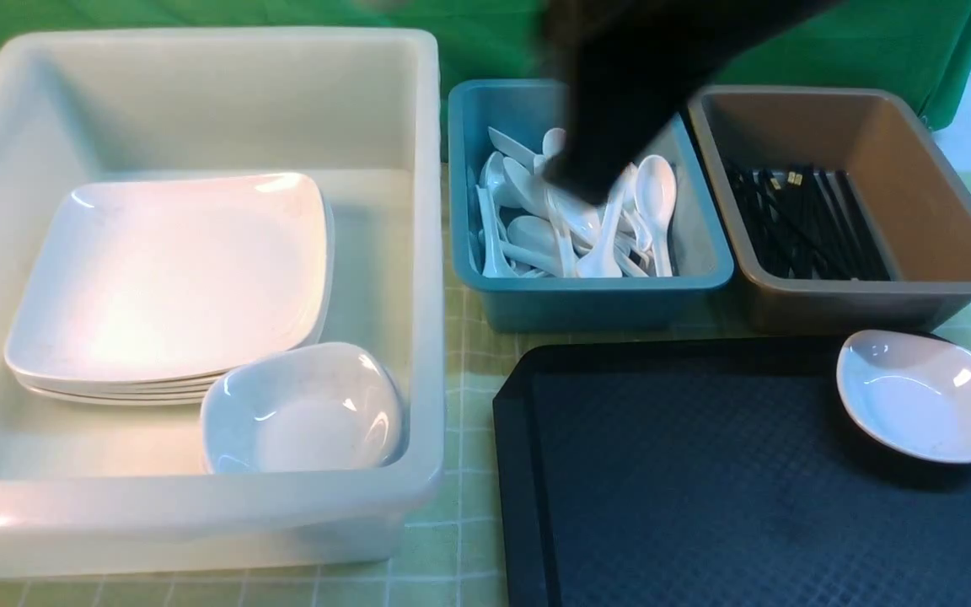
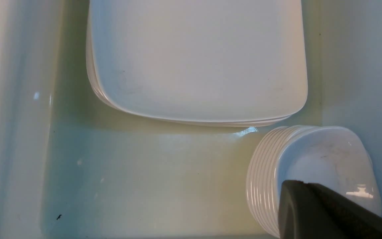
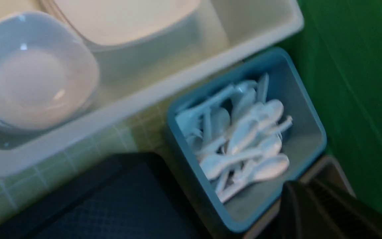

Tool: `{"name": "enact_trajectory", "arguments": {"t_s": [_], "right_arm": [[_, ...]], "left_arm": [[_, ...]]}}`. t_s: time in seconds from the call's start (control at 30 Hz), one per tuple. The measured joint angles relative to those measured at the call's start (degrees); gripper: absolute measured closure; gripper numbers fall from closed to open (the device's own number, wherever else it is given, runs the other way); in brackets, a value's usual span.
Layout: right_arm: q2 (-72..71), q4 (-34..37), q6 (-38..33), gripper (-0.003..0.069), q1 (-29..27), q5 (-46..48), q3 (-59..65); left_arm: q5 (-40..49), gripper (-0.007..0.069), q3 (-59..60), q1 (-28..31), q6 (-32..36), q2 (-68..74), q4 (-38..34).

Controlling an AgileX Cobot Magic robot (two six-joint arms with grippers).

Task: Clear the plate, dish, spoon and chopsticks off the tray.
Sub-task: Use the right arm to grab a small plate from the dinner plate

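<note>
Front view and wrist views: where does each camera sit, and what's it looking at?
Front view: between the arms, facing forward over tray and tub; blurred right arm shows.
Left wrist view: above the tub, looking down at plates; left gripper shows.
Right wrist view: above the spoon bin, looking down; right gripper shows.
Shared: all three see the dish stack.

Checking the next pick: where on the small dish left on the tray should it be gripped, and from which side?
Pinch the dish by its thin raised rim, from above, on the near-left side facing the bare tray. It looks too wide and shallow to span, and the brown bin crowds its far side.
</note>
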Motion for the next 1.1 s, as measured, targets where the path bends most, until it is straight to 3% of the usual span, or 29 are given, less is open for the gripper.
{"name": "enact_trajectory", "arguments": {"t_s": [0.03, 0.1, 0.23, 0.33, 0.43, 0.47, 0.5, 0.53, 0.57, 0.73, 0.87, 1.1], "right_arm": [[-0.8, 0.0, 0.8, 0.0647, -1.1, 0.0, 0.9], [-5.4, -0.2, 6.9, 0.0659, -9.9, 0.1, 9.0], [-8.3, 3.7, 12.0, 0.066, -25.7, -0.8, 25.2], [-6.6, 9.7, 11.2, 0.0636, -34.7, -7.3, 36.5], [-3.1, 14.7, 8.0, 0.0561, -40.5, -14.1, 43.5], [-2.5, 15.6, 7.6, 0.0545, -41.0, -15.0, 44.1], [0.4, 16.9, 5.4, 0.0463, -42.5, -19.2, 46.1], [0.8, 17.0, 5.1, 0.0454, -42.5, -19.6, 46.2], [3.3, 17.3, 2.1, 0.0376, -42.7, -22.7, 46.8], [9.7, 18.0, -8.8, 0.0228, -42.5, -25.6, 46.8], [12.7, 16.1, -12.6, 0.0206, -42.5, -25.6, 46.8], [14.8, 9.3, -13.1, 0.0205, -42.5, -27.9, 46.8]], "left_arm": [[0.0, 0.0636, 0.0, 0.0, 0.1, 0.0, 0.0], [0.0, 0.0636, 0.0, 0.0, 0.2, 0.0, 0.0], [0.1, 0.0636, 0.0, 0.0, 0.4, 0.0, 0.0], [0.1, 0.0636, 0.0, 0.0, 0.4, 0.0, -0.1], [-0.1, 0.0636, 0.0, 0.0, 0.4, 0.0, -0.7], [-0.2, 0.0636, 0.0, 0.0, 0.4, 0.0, -0.8], [-0.5, 0.0636, 0.0, 0.0, 0.4, 0.0, -1.4], [-0.5, 0.0636, 0.0, 0.0, 0.4, 0.0, -1.5], [-0.5, 0.0636, 0.0, 0.0, 0.4, 0.0, -2.1], [-0.5, 0.0636, 0.0, 0.0, 0.6, 0.0, -2.6], [-0.5, 0.0636, 0.0, 0.0, 0.6, 0.0, -2.6], [-0.5, 0.0636, 0.0, 0.0, 0.8, 0.0, -2.8]]}}
